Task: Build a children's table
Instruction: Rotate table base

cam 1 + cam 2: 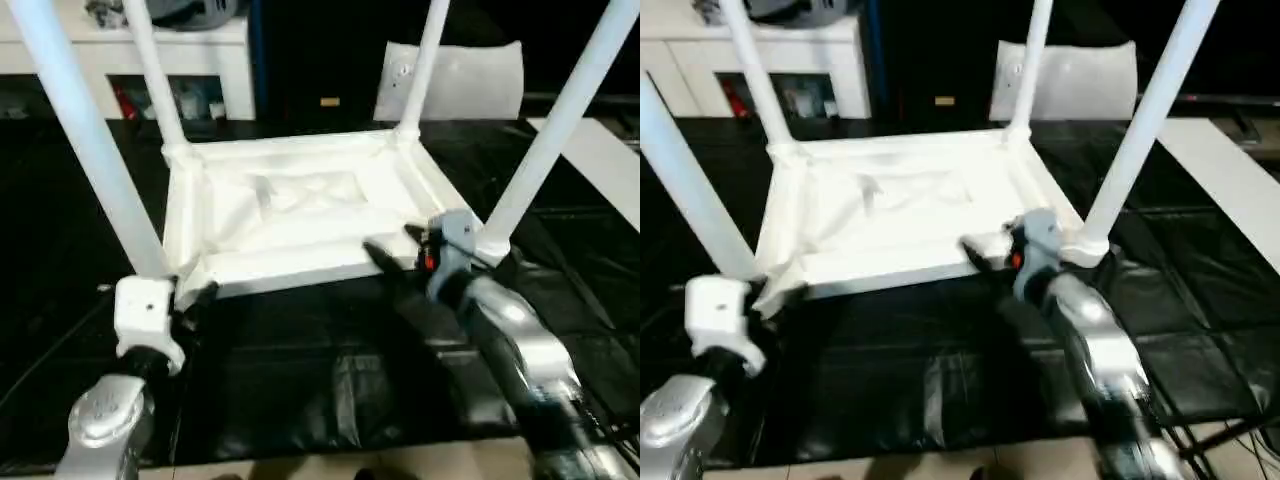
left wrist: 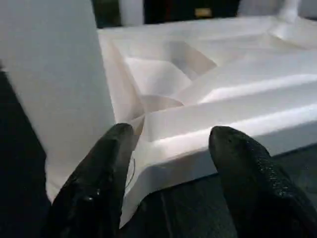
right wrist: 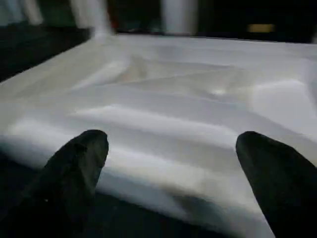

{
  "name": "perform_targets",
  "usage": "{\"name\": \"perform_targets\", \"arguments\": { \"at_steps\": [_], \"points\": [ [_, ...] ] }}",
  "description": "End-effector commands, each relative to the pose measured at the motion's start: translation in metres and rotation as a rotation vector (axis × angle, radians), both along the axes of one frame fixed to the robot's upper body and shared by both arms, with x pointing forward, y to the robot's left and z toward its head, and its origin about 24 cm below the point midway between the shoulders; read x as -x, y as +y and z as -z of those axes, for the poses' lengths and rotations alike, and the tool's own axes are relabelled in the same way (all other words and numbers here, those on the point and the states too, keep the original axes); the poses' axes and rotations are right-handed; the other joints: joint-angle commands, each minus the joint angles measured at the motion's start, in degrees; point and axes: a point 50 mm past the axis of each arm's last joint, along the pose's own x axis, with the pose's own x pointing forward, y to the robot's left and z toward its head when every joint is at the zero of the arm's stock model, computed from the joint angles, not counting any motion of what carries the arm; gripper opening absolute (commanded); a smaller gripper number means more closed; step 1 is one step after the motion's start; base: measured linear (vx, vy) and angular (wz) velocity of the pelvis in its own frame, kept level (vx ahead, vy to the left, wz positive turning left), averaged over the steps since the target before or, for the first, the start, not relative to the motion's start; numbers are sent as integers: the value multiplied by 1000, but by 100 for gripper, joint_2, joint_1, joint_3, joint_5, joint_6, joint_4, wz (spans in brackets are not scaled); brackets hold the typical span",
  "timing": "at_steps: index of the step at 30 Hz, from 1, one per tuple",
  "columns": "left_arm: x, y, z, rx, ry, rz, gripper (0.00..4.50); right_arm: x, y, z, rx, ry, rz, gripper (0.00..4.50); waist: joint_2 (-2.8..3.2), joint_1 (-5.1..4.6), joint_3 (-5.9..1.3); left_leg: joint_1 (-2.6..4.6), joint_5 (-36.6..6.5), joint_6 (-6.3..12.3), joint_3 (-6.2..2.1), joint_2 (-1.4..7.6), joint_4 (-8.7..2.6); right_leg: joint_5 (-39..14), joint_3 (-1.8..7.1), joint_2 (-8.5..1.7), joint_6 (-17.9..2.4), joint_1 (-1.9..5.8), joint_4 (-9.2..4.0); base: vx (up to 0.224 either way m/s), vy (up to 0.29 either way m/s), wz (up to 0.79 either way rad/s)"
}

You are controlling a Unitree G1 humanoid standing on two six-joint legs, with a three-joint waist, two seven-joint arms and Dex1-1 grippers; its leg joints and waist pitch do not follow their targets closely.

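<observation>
- The children's table (image 1: 290, 215) lies upside down at the centre of the black-covered work surface (image 1: 300, 370), its ribbed underside facing up and all four legs standing in the corner sockets.
- It looks like light, hollow, stiff plastic, smooth and likely slippery; the tall legs would make it tippy when turned over.
- Best holds, I judge, are the raised rim of the top or a leg low down near its socket.
- The left gripper (image 2: 168, 148) sits at 7 o'clock by the near-left leg (image 1: 85, 130), fingers spread, grasping nothing.
- The right gripper (image 3: 173, 148) hovers at 4 o'clock over the near rim, beside the near-right leg (image 1: 550, 130), fingers wide apart and empty.
- The black cover looks wrinkled and slightly glossy.
- At 11 o'clock stands a white cabinet (image 1: 200, 60) with shelves; at 1 o'clock, a pale panel (image 1: 470, 80).
</observation>
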Motion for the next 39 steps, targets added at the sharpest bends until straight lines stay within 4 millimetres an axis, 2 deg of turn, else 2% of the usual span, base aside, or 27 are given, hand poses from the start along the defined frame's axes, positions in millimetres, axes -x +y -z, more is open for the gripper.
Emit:
{"name": "perform_targets", "arguments": {
  "at_steps": [1,4,6,12,13,15,16,18,20,21,23,24,25,27,29,31,33,34,37,39],
  "points": [
    [2,10,-8,-28,-62,-96,306,6,1,-1,44,22,-25,450,71,-12,-280,-43,-2154,211,76,-68,-447,-3078,120,-109,-168,230,-604,0,0,0],
    [7,13,-6,-22,-79,-172,306,14,3,4,79,81,-45,450,81,-73,-272,-64,-2196,210,57,-70,-455,-2987,111,-90,-157,256,-604,0,0,0],
    [9,14,-5,-12,-85,-192,306,16,4,5,86,105,-52,450,67,-118,-278,-64,-2218,239,57,-82,-440,-3072,102,-95,-140,242,-632,0,0,0],
    [12,15,-6,14,-119,-232,306,26,1,10,157,135,-58,450,71,-127,-277,-63,-2162,258,56,-68,-439,-2924,117,-87,-185,232,-629,0,0,0],
    [13,12,-6,15,-126,-220,306,28,1,11,161,141,-63,450,89,-116,-278,-54,-2139,260,59,-66,-434,-2896,125,-88,-202,221,-630,0,0,0],
    [16,8,-5,21,-129,-205,306,31,1,10,164,145,-67,450,82,-102,-288,-72,-2054,274,56,-43,-447,-2713,144,-94,-254,241,-596,0,0,0],
    [18,7,-5,19,-130,-214,306,32,1,10,164,147,-68,450,122,-98,-291,-72,-2026,269,48,-42,-452,-2631,147,-93,-287,247,-583,0,0,0],
    [20,9,-5,12,-135,-250,306,33,1,9,164,146,-67,450,98,-99,-291,-62,-2039,272,66,-27,-448,-2493,160,-85,-351,236,-580,0,0,0],
    [21,11,-5,6,-139,-271,306,33,1,8,165,143,-66,450,102,-75,-291,-71,-1983,281,68,-31,-452,-2445,168,-92,-369,255,-568,0,0,0],
    [18,15,-5,-8,-144,-281,306,34,2,8,163,142,-71,450,48,-73,-289,-72,-1974,288,76,-28,-446,-2491,168,-92,-349,251,-576,0,0,0],
    [12,19,-7,-9,-155,-270,306,35,4,8,163,140,-77,450,96,-36,-287,-46,-1964,267,71,-27,-448,-2540,176,-98,-337,235,-577,0,0,0],
    [8,22,-8,-11,-159,-266,306,35,4,8,163,140,-79,450,69,-32,-284,-45,-1981,260,75,-44,-443,-2579,171,-87,-313,233,-578,0,0,0],
    [3,25,-8,-13,-160,-258,306,35,5,9,167,139,-80,450,78,-23,-288,-29,-1989,251,80,-49,-439,-2587,172,-82,-303,224,-577,0,0,0],
    [-4,30,-10,-13,-162,-238,310,34,5,9,169,139,-77,450,89,-23,-293,-49,-1909,220,62,-57,-448,-2517,170,-91,-285,254,-560,0,0,0],
    [-7,30,-10,-11,-164,-226,310,33,4,9,169,140,-75,450,97,-21,-296,-40,-1899,210,61,-57,-450,-2473,175,-93,-298,250,-551,0,0,0],
    [-15,33,-10,-3,-157,-171,344,32,4,10,169,143,-65,450,103,-21,-308,-38,-1856,184,62,-46,-451,-2312,190,-100,-385,257,-527,0,0,0],
    [-20,34,-10,4,-147,-147,351,32,4,10,170,147,-59,450,106,-15,-319,-43,-1767,173,65,-43,-455,-2099,204,-106,-481,272,-497,0,0,0],
    [-22,35,-9,4,-143,-129,353,32,4,11,174,151,-54,450,129,-7,-325,-35,-1737,165,62,-45,-452,-2049,208,-114,-511,275,-485,0,0,0],
    [-29,39,-8,21,-110,-74,376,32,3,14,178,164,-42,450,128,-4,-333,-32,-1647,146,74,-48,-450,-1843,220,-115,-628,287,-452,0,0,0],
    [-35,46,-8,39,-91,-35,376,32,2,16,183,172,-34,450,134,-4,-339,-27,-1584,129,74,-41,-452,-1695,225,-114,-711,294,-426,0,0,0]
  ]
}}
